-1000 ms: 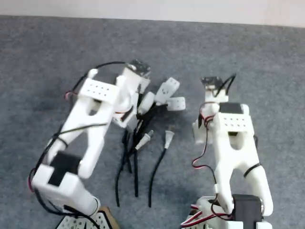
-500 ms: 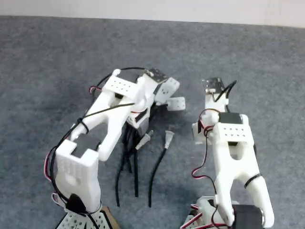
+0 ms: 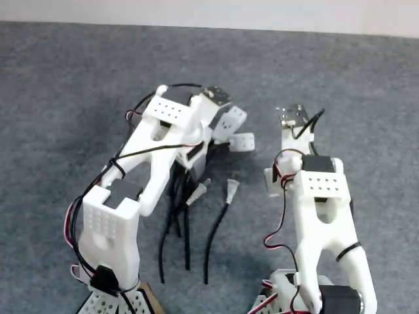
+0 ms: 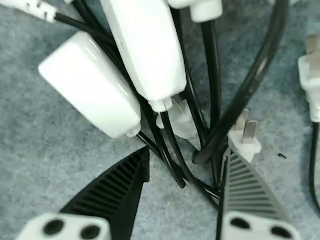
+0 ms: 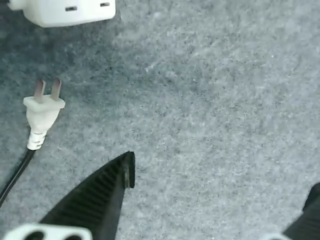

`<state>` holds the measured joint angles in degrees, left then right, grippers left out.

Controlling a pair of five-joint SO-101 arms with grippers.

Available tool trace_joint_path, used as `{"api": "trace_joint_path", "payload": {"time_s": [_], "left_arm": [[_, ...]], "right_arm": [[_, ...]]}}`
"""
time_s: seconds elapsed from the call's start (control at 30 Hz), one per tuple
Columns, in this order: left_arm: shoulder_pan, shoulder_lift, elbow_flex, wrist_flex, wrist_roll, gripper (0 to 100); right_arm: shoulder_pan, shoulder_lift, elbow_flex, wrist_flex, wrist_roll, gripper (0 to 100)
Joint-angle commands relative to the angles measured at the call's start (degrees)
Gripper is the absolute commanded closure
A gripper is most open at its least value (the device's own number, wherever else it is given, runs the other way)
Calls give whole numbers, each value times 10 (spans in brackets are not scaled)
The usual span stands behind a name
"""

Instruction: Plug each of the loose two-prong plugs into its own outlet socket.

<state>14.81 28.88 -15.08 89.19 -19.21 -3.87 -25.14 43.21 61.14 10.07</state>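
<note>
Several white outlet blocks with black cords lie bunched at mid-table. My left gripper hangs open low over this bunch, its black fingers straddling crossed black cords. Two white outlet blocks lie just beyond the fingers. A loose two-prong plug rests beside one fingertip, and another plug lies under the cords. My right gripper is open over bare carpet. A loose white plug on a black cord lies off to its side, short of an outlet block that shows two slots.
In the high view two loose plugs lie between the arms, with their black cords trailing toward the near edge. The left arm covers much of the bunch. Grey carpet stretches open on the right and at the far side.
The left arm has moved a little to the right and still stands over the outlet bunch. The right arm has shifted only slightly.
</note>
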Motion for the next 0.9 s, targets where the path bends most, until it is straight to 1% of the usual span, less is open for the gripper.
{"api": "trace_joint_path", "payload": {"time_s": [0.0,0.13,0.27,0.37,0.5,0.57,0.67,0.87], "left_arm": [[-24,-1,-21,11,-21,768],[-43,-1,-24,16,-40,718],[-45,-1,-25,12,-81,662],[-42,-1,-25,11,-85,639],[-41,-1,-25,9,-69,639],[-41,-1,-22,-10,-59,639],[-41,0,-21,-25,-42,639],[-41,13,-21,-59,-40,639]], "right_arm": [[-3,-23,-3,-4,10,505],[-4,-23,-3,-3,10,505],[-36,-25,-3,15,10,505],[-57,-25,-3,20,9,505],[-59,-25,-3,20,5,505],[-59,-23,-3,20,3,505],[-58,-21,-3,18,-23,505],[-58,-20,-3,16,-24,505]]}}
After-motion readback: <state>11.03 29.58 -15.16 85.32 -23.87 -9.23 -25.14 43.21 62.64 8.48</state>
